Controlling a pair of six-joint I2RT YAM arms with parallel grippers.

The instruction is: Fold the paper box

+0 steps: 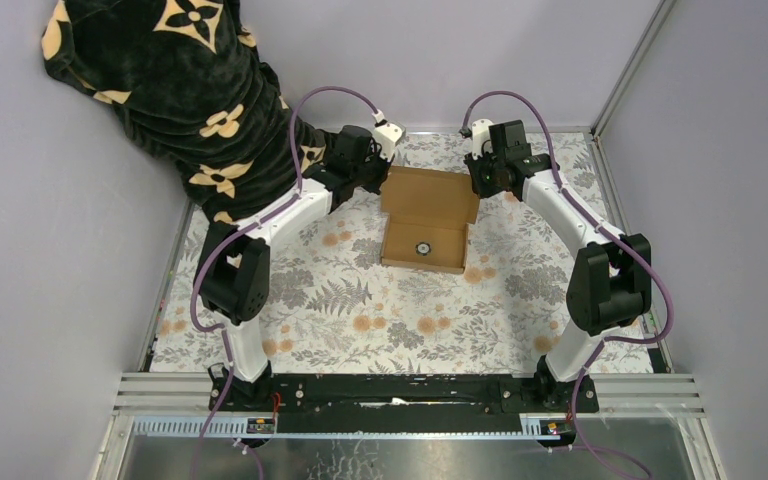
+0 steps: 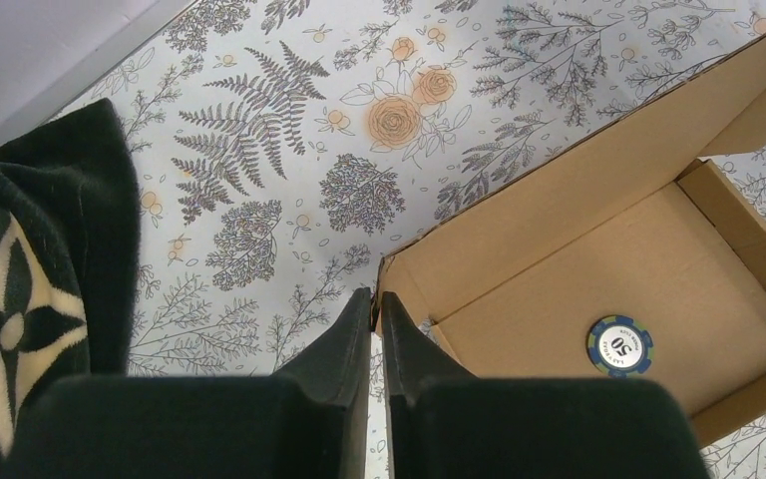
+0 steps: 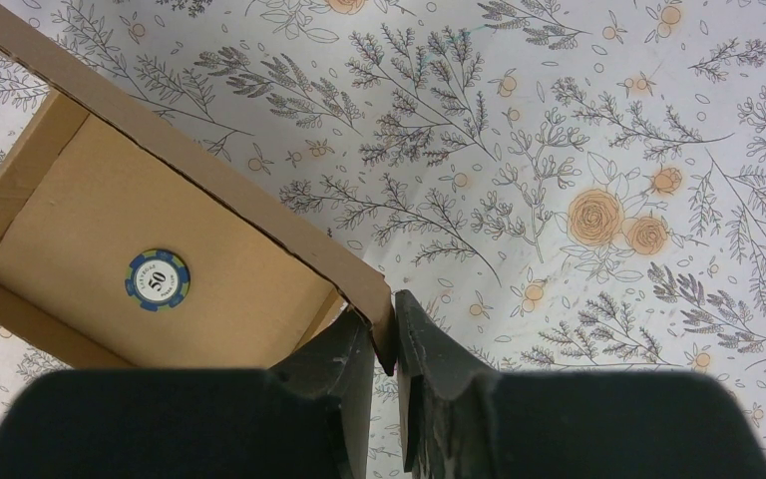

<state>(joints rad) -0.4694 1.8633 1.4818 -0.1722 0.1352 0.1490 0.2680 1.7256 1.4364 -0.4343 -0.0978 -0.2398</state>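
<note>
The paper box (image 1: 425, 205) is brown cardboard and lies mid-table as an open tray, with its lid flap spread toward the back. A blue poker chip (image 1: 423, 245) rests inside the tray. My left gripper (image 1: 385, 172) is at the lid's back-left corner. In the left wrist view its jaws (image 2: 375, 297) are shut on the thin edge of the box (image 2: 598, 259), beside the chip (image 2: 619, 345). My right gripper (image 1: 478, 178) is at the back-right corner. In the right wrist view it (image 3: 389, 321) is shut on a corner flap of the box (image 3: 110, 239).
A black plush blanket with beige flowers (image 1: 180, 80) lies heaped at the back left, close to my left arm; it also shows in the left wrist view (image 2: 20, 299). A floral tablecloth (image 1: 360, 300) covers the table. Metal rails (image 1: 620, 70) border the sides.
</note>
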